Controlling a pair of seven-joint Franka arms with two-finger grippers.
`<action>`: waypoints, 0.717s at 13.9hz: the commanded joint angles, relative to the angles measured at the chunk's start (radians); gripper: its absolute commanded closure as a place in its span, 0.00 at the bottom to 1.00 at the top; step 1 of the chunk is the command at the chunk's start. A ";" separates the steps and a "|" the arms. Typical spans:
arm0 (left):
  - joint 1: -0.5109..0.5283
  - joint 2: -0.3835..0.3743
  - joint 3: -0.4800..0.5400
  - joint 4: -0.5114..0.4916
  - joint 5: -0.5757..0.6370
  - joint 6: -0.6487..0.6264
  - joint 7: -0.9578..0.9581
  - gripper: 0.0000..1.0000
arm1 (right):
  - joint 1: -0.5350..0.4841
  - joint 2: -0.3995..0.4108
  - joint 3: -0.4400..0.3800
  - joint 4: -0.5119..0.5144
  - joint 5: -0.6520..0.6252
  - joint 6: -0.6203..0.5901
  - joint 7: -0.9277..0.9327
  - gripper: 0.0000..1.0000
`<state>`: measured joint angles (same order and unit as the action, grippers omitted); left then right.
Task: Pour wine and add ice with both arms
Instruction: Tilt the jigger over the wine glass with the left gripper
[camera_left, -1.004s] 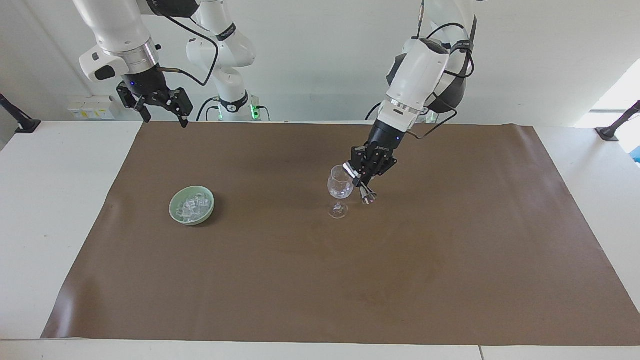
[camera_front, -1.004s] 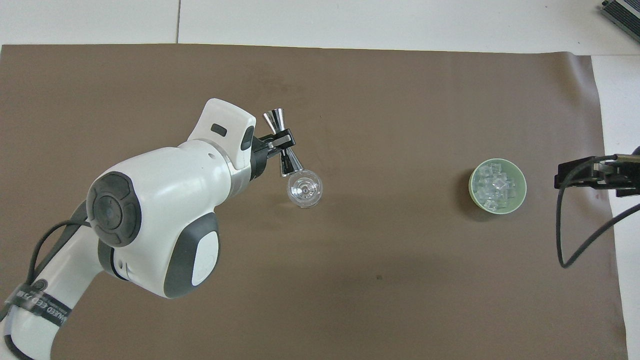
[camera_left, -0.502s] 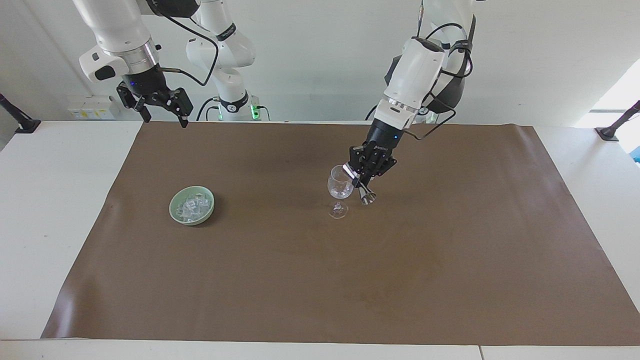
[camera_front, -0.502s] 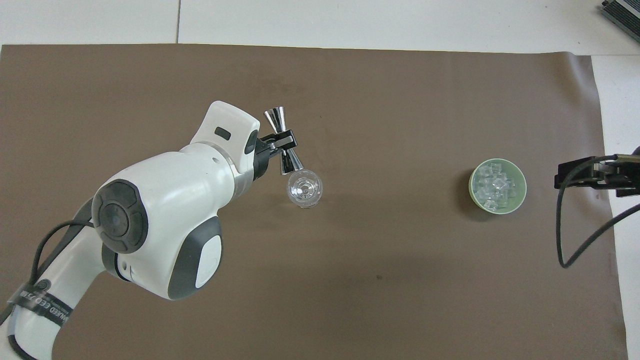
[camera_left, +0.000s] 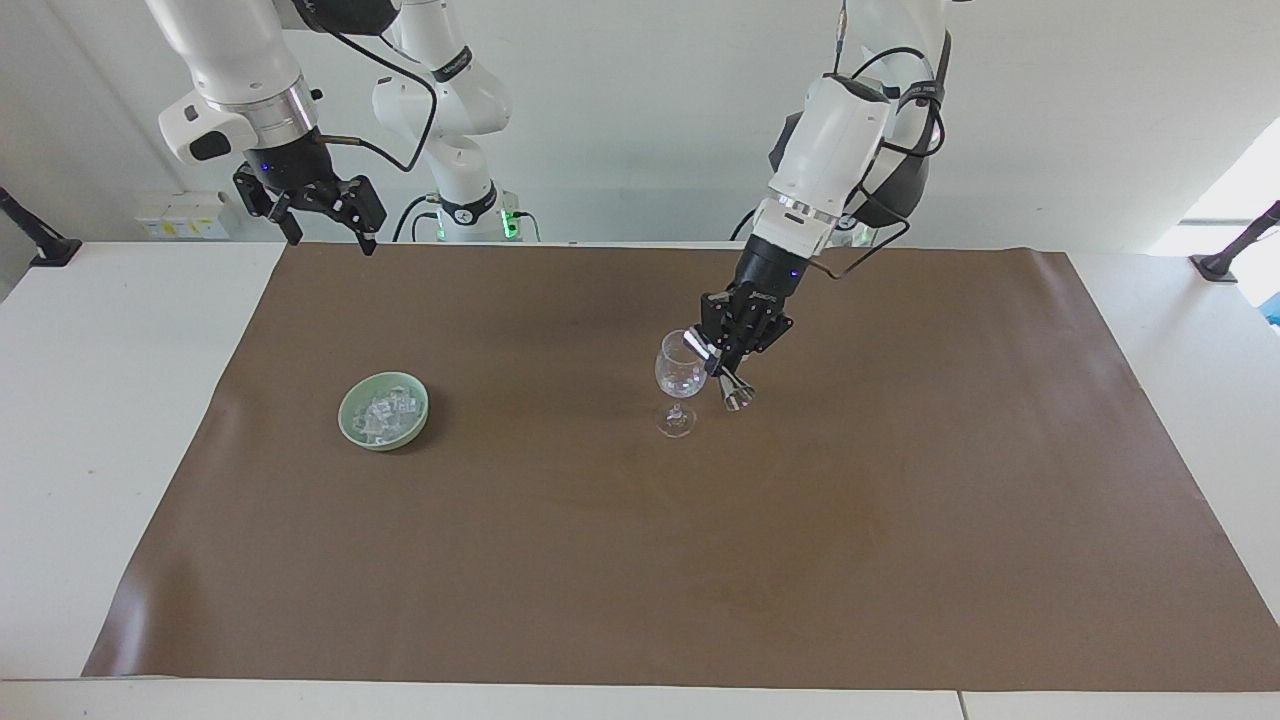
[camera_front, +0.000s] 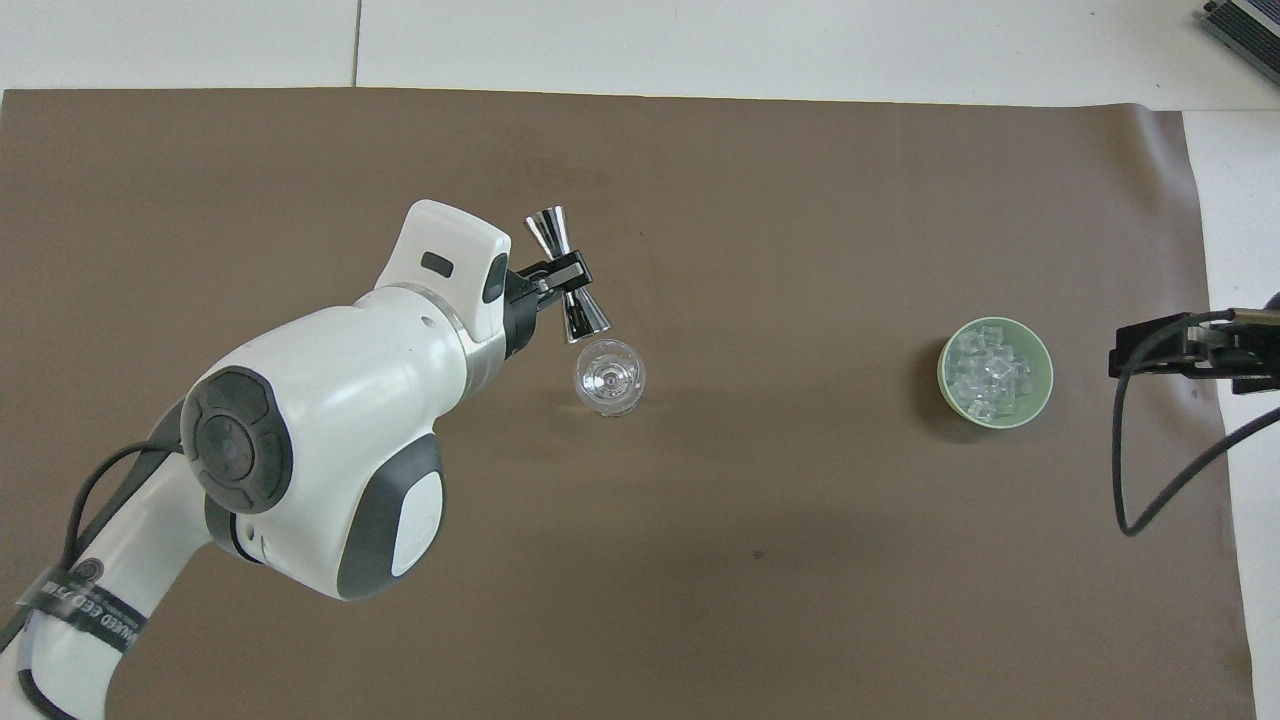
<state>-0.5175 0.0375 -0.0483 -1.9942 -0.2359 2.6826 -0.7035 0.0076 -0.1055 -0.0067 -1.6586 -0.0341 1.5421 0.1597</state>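
We keep the left gripper (camera_left: 722, 362) clamped on the tilted jigger (camera_front: 568, 287) over the wine glass (camera_left: 680, 378) rim, pouring slowly, while the right gripper (camera_left: 322, 215) waits open above the table's edge, the ice (camera_left: 384, 412) in its green bowl (camera_left: 350, 418).

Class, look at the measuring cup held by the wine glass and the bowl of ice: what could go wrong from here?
1. The left gripper holds the metal measuring cup tilted right at the wine glass rim; a nudge might topple the glass.
2. The ice sits heaped in the green bowl; cubes might slip from the right gripper if it picks them up.
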 joint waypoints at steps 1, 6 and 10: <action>-0.009 -0.025 0.013 -0.032 0.023 0.028 -0.083 1.00 | -0.001 -0.023 -0.003 -0.024 0.017 -0.002 -0.031 0.00; 0.037 -0.030 0.015 -0.028 0.001 -0.064 -0.105 1.00 | -0.001 -0.023 -0.003 -0.024 0.017 -0.002 -0.031 0.00; 0.074 -0.039 0.016 -0.020 -0.213 -0.151 -0.105 1.00 | -0.001 -0.023 -0.003 -0.024 0.017 -0.002 -0.031 0.00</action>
<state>-0.4665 0.0352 -0.0289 -1.9968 -0.3773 2.5852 -0.7971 0.0075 -0.1055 -0.0067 -1.6586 -0.0341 1.5421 0.1597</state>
